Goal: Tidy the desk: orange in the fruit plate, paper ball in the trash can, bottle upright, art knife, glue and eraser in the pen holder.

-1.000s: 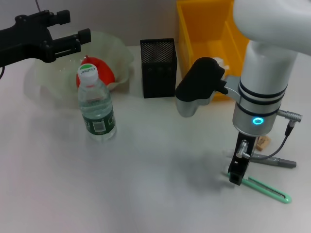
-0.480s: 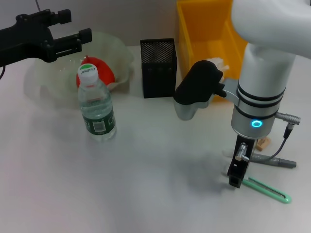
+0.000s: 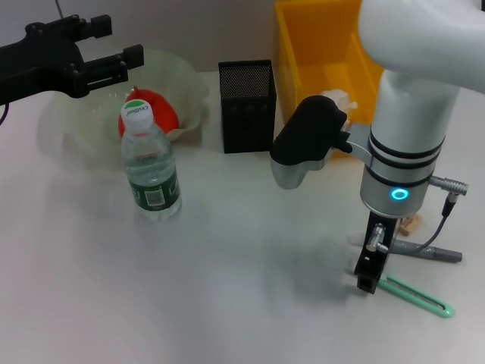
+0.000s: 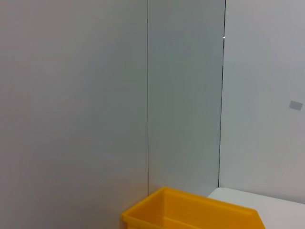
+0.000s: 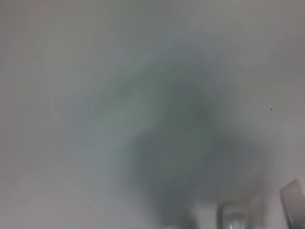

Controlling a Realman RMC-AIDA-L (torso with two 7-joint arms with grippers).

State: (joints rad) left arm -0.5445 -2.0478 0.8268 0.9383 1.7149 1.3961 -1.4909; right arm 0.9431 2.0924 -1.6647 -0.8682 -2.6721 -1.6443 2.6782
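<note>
Head view of a partly tidied desk, with the black mesh pen holder taken as the reference. To its left the orange already sits in the translucent fruit plate, and the water bottle stands upright in front of that plate, so both steps read as done. To the right of the pen holder the yellow bin serves as the trash can and holds a pale crumpled mass that is probably the paper ball. The right hand points straight down, well in front and to the right of the pen holder, its tip at the left end of the green art knife, which lies flat on the desk; a vertical approach suits so thin and low an object. Whether its fingers are spread or closed on the knife cannot be told, and the right wrist view shows only blurred desk surface. Just beyond the knife lie a grey pen-like object, possibly the glue, and a small tan piece that may be the eraser. The left hand is parked high over the fruit plate, fingers apart and empty, clear of the working arm.
</note>
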